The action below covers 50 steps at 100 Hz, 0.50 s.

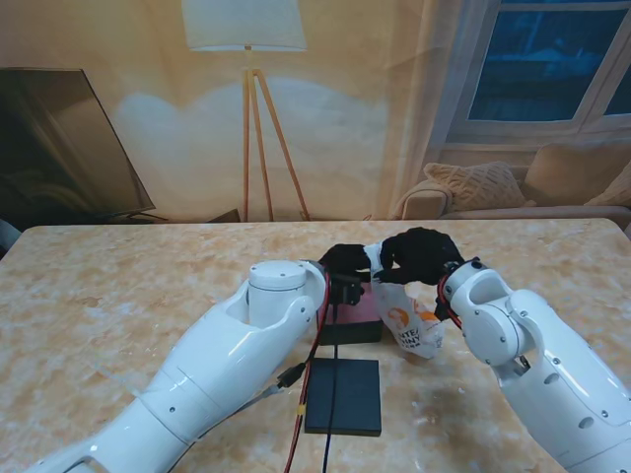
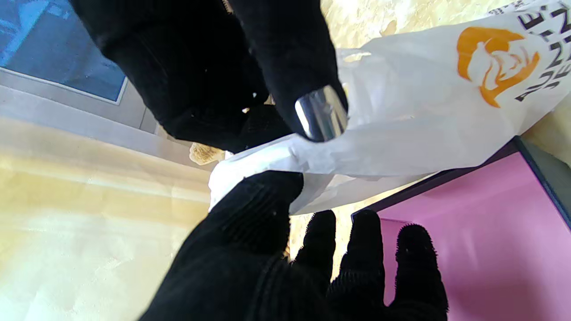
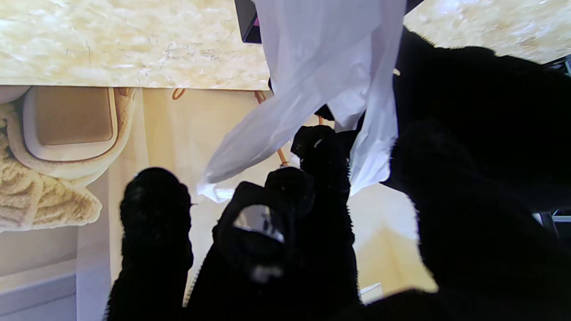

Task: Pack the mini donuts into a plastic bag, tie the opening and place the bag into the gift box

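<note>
A white plastic bag (image 1: pixel 412 323) with an orange logo hangs just right of the open gift box (image 1: pixel 357 317), whose inside is pink. Both black-gloved hands meet at the bag's top. My right hand (image 1: pixel 422 256) pinches the bag's neck from the right side, and a loose strip of the bag (image 3: pixel 312 89) runs between its fingers (image 3: pixel 312 147). My left hand (image 1: pixel 345 264) has its thumb pressed on the twisted end of the bag (image 2: pixel 401 111), its other fingers (image 2: pixel 366 249) over the pink box (image 2: pixel 490 240). No donuts are visible; the bag hides its contents.
The box's dark lid (image 1: pixel 343 395) lies flat nearer to me than the box. Cables (image 1: pixel 314 374) run along my left forearm across the lid. The marble table (image 1: pixel 118 296) extends left and right. A floor lamp, a sofa and a window lie beyond its far edge.
</note>
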### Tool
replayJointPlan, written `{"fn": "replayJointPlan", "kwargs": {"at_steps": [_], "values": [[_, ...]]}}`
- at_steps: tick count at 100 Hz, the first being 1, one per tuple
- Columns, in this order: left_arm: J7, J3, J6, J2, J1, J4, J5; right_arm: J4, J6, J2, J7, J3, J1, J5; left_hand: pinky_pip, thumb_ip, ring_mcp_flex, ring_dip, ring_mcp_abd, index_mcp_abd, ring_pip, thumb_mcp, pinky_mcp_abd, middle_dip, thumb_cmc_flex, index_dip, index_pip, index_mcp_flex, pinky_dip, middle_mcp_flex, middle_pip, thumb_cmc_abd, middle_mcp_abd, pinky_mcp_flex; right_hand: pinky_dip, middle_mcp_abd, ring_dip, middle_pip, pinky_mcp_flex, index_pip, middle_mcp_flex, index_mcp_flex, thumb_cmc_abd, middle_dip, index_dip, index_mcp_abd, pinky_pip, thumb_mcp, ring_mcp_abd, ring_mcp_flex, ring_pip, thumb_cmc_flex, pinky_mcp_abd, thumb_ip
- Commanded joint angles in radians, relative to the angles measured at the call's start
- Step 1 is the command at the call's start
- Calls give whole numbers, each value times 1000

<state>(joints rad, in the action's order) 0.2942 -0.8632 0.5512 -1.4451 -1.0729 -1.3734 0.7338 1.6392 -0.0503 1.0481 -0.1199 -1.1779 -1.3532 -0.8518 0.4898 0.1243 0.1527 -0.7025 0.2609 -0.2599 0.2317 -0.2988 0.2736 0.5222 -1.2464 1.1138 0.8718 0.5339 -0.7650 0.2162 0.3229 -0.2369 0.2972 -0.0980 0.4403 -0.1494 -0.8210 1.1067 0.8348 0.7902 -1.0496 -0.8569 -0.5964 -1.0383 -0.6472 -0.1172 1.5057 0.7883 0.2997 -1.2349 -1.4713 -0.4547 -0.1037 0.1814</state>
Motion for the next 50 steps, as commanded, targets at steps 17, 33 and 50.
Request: {"fn": "replayJointPlan", "kwargs": {"at_steps": [17,33,50], "values": [[-11,5,-4,-19,-3,-19,7,-15,27,19,44,37,-14,-76,-148,23,-19,56,-53,105,-52,3,-44,-24,-33,-1,131,84,26,-29,-3,-14,-45,-12,-15,-68,-40,36,-39,-97,38,28,43,-23,-94,40,-12,-38,53,31,-52,56,1,-62],[-20,6,-8,-17,-2,-19,5,-18,24,20,57,47,-11,-85,-179,24,-19,59,-56,106,-56,1,-48,-26,-29,-5,129,85,25,-29,-4,-14,-48,-10,-6,-66,-64,40,-84,-8,28,41,15,-33,-48,-15,-53,-83,33,37,-66,-38,-22,12],[-45,10,-17,-11,0,-13,-12,-23,20,22,49,49,-5,-49,-239,24,-16,63,-63,101,-59,-8,-45,-27,-28,-13,124,88,4,-24,0,-20,-54,14,8,-85,-66,42,-107,137,-3,80,-65,-33,87,-82,-74,-36,32,15,-72,-137,-33,58]]}}
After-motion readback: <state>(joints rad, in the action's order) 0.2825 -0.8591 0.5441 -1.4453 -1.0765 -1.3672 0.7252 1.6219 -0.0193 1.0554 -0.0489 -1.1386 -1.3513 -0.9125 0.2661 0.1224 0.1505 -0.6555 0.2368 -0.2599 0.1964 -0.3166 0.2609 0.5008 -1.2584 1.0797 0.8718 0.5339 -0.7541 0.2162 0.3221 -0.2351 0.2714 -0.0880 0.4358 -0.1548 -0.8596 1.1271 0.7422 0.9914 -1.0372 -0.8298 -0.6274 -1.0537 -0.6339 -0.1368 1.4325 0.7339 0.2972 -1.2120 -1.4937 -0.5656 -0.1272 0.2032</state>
